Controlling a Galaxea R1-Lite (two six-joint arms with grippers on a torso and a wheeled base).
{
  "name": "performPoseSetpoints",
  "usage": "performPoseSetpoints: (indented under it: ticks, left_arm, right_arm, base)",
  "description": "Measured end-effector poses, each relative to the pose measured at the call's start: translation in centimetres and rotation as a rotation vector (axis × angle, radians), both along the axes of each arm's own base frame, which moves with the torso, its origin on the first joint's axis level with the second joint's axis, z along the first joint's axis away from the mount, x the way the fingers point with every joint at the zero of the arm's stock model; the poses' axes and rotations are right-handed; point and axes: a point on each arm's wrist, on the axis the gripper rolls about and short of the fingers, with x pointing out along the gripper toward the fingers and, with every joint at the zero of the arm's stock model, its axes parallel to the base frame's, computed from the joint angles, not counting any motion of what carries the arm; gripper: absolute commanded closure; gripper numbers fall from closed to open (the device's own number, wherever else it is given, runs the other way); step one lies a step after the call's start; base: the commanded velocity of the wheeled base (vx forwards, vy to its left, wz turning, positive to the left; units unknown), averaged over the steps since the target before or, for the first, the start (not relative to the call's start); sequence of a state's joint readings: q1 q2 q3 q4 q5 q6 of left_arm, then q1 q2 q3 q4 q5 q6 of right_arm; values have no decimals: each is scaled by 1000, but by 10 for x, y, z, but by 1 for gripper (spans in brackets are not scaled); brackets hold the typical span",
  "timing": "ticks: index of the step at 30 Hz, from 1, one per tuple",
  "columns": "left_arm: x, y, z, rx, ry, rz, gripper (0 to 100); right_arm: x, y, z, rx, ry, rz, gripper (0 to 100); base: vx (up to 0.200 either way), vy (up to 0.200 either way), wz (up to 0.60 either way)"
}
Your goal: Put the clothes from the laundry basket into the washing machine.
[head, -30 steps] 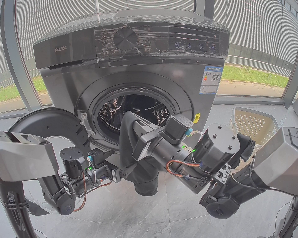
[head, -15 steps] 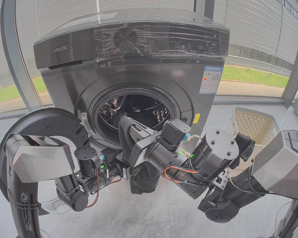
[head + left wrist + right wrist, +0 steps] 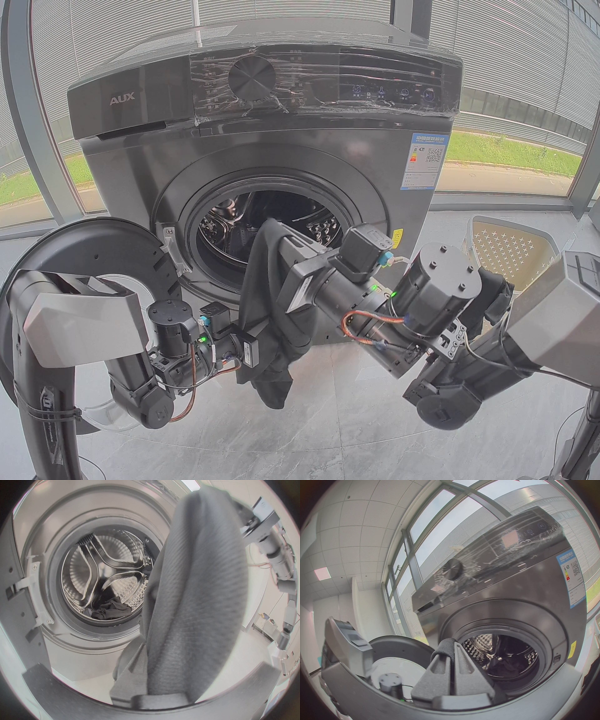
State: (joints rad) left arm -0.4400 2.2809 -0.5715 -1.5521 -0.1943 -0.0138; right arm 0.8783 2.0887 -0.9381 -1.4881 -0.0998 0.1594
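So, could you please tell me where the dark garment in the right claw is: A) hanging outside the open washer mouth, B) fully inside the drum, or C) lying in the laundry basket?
A: the dark garment hangs from the shut right claw in front of the washing machine's opening, outside the drum.

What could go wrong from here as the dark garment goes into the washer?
The garment, pinched in the right hand, hangs well below the washer's rim, so its tail may stay draped outside or drag on the floor. The left hand sits against the hanging cloth, which might snag there.
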Motion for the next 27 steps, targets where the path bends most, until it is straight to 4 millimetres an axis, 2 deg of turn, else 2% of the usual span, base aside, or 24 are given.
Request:
performPoseSetpoints:
  ticks: [4,16,20,27]
  left_arm:
    - [-14,7,12,-1,4,-7,100]
    - [-72,31,55,-43,-5,-138,100]
    - [-75,37,64,-55,-33,-127,100]
    - [-68,52,75,-70,-79,-70,100]
  right_arm:
    - [21,-9,-2,0,-4,-50,100]
    - [58,-22,-26,-34,21,-141,100]
    - [62,-21,-37,-55,34,-149,100]
    - [56,-17,-59,-106,66,-131,100]
  base:
    - [0,0,0]
    - [0,0,0]
    - [0,0,0]
    - [0,0,0]
